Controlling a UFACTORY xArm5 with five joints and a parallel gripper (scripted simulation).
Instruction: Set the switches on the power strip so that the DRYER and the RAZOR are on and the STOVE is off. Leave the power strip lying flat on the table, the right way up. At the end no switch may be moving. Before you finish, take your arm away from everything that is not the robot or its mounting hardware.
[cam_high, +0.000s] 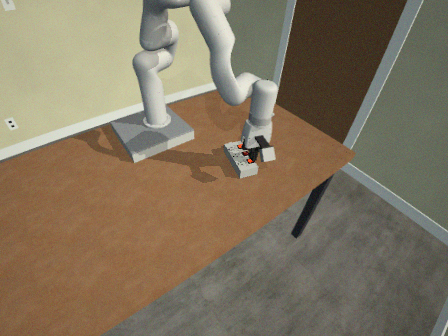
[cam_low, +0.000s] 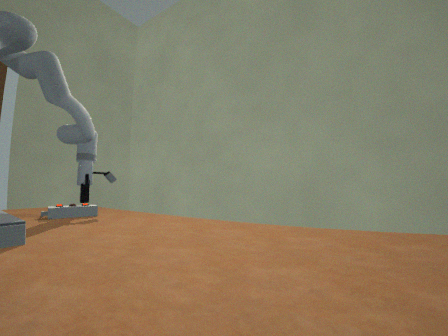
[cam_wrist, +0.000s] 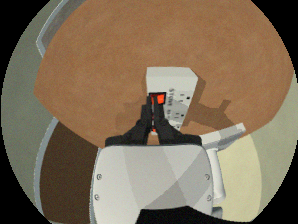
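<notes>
Item: xArm Gripper (cam_wrist: 152, 117), nearest thing in the wrist view, at 6 o'clock of frame centre. Both black fingers are pressed together into a single narrow point and hold nothing; this closed form likely serves as a poking tip for rocker switches, not for grasping. The tip sits over a lit orange-red switch (cam_wrist: 158, 99) just past it at 12 o'clock; whether it actually touches the rocker cannot be told. Item: power strip (cam_high: 240, 160), grey-white, lying flat and right way up on the brown table (cam_high: 100, 210), presumably so the switches face upward to a vertical press. In the exterior view the gripper hangs straight down over the strip's right end, with further orange switches (cam_low: 59, 205) showing along the top. Labels too small to read, so which switch is DRYER, RAZOR or STOVE is undetermined. Item, farther: arm base plate (cam_high: 131, 145), at 10 o'clock of the strip in the top view, well apart.
</notes>
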